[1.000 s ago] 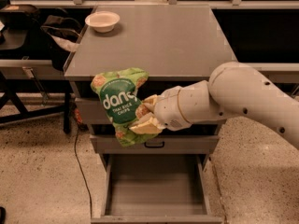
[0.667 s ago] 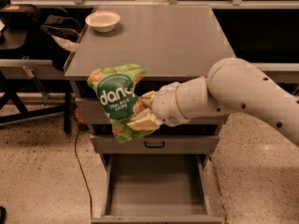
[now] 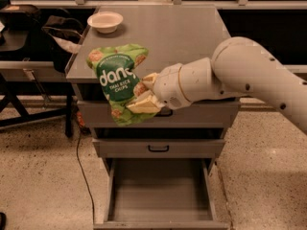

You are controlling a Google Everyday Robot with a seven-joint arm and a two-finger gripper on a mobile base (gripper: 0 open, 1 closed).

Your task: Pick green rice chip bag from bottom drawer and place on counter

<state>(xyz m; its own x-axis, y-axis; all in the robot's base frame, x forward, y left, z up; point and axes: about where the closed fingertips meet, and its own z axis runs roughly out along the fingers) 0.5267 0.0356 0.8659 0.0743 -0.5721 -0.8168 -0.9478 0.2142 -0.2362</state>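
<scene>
My gripper [image 3: 143, 92] is shut on the green rice chip bag [image 3: 116, 80], a crinkled light-green bag with a dark green round logo. It holds the bag in the air in front of the counter's front left corner, level with the top drawer. The bottom drawer [image 3: 160, 195] stands pulled open below, its grey inside bare. The counter [image 3: 168, 32] is the flat grey top of the cabinet, behind the bag. My white arm reaches in from the right.
A white bowl [image 3: 105, 21] sits at the counter's back left corner. The two upper drawers [image 3: 159, 147] with black handles are closed. A dark table and chair with bags [image 3: 29, 37] stand to the left. A black cable [image 3: 79, 152] hangs down beside the cabinet.
The gripper has lifted the bag a little higher and to the left, closer to the counter's front edge. The drawer and bowl have not moved.
</scene>
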